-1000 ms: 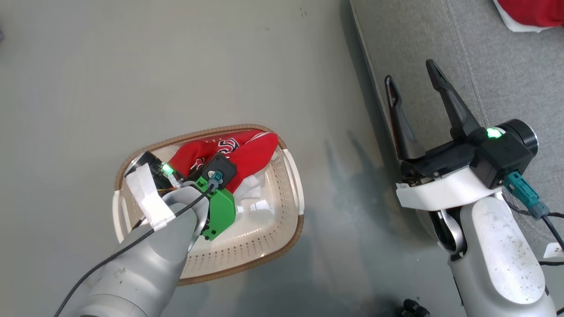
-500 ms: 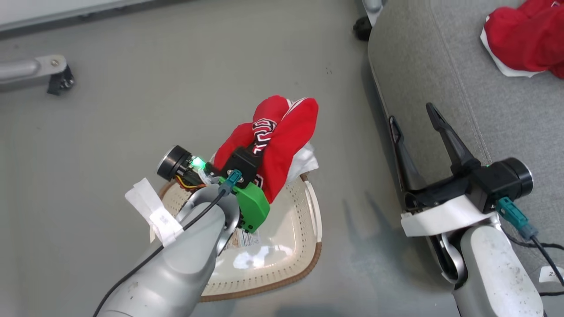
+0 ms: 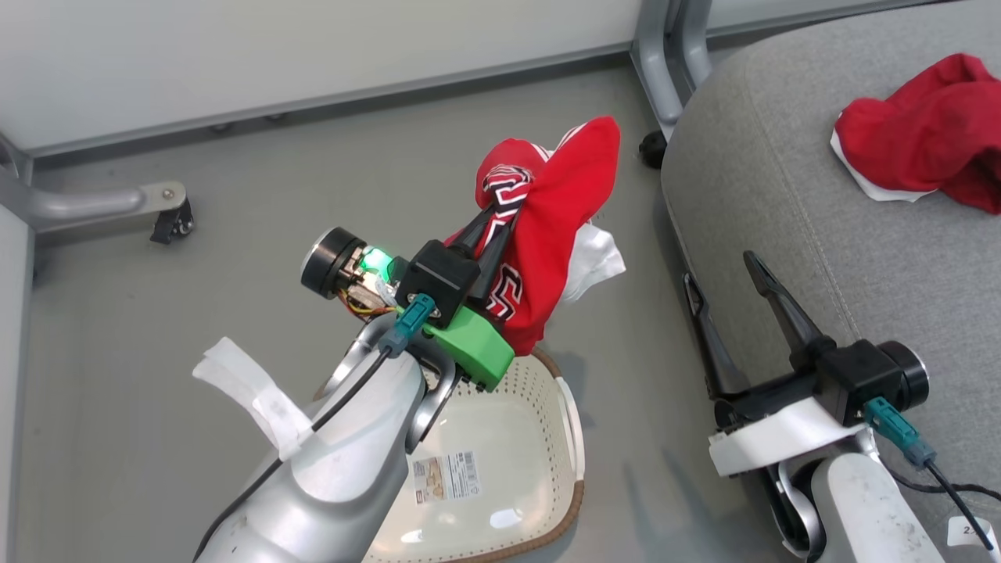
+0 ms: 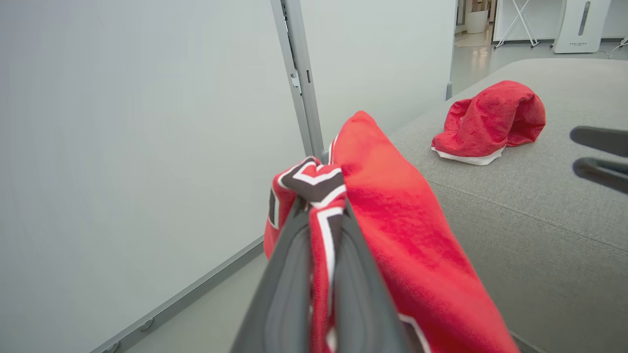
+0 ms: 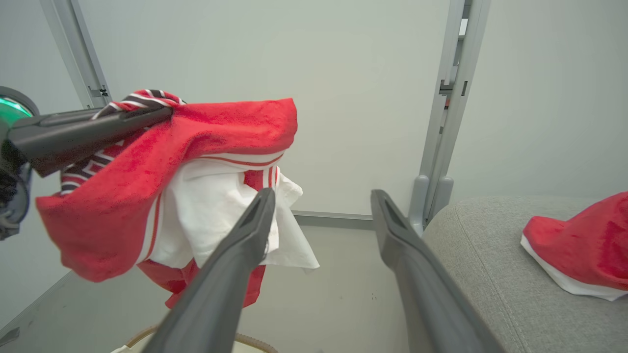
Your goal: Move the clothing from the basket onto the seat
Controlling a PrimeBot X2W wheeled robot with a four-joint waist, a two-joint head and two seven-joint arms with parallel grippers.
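My left gripper [image 3: 504,207] is shut on the red jersey [image 3: 559,227] with black-and-white lettering and holds it in the air above the far end of the cream basket [image 3: 575,426]. The same jersey [image 4: 392,235] drapes over the left fingers [image 4: 289,279], and the right wrist view shows this jersey [image 5: 162,166] hanging with a white lining. The plain red garment [image 3: 923,145] lies on the grey seat [image 3: 821,188] at the far right. My right gripper [image 3: 723,270] stands open at the seat's near edge, holding nothing. Only a paper label [image 3: 446,475] lies in the basket.
A pale wall runs along the back with a grey metal post [image 3: 665,55] and a small caster [image 3: 651,148] beside the seat's far corner. A grey frame leg with a wheel [image 3: 168,219] stands at the far left on the grey floor.
My left gripper has lifted the jersey out of the basket and carried it up and right towards the seat. The head camera has tilted up. The right gripper stays open.
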